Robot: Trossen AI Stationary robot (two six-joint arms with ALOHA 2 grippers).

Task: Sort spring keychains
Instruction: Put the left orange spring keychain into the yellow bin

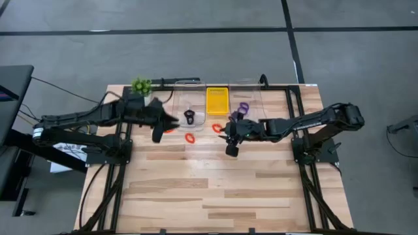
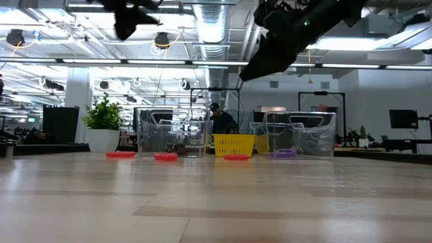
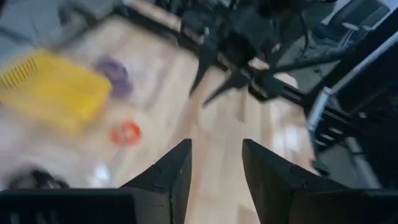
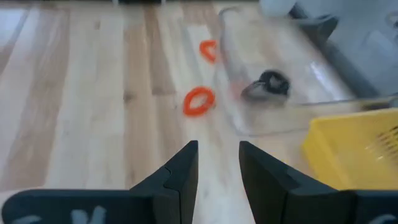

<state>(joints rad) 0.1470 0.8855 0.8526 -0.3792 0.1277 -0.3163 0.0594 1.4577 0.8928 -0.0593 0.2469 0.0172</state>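
Three red-orange spring keychains [image 1: 189,138] [image 1: 217,128] [image 1: 168,130] lie flat on the table in front of two clear containers. A black keychain [image 1: 189,116] lies in the left container [image 1: 186,104], and purple ones [image 1: 243,108] in the right container [image 1: 251,98]. My left gripper [image 1: 174,122] is open and raised above the table near the left container. My right gripper [image 1: 226,130] is also open and raised, over the red-orange keychain near the yellow tray. In the right wrist view, two red-orange keychains [image 4: 199,101] [image 4: 209,50] lie ahead of the open fingers [image 4: 217,158].
A yellow tray [image 1: 217,101] stands between the two clear containers at the far edge. A small green plant [image 1: 140,85] sits at the far left corner. The two grippers face each other closely. The near half of the wooden table [image 1: 215,196] is bare.
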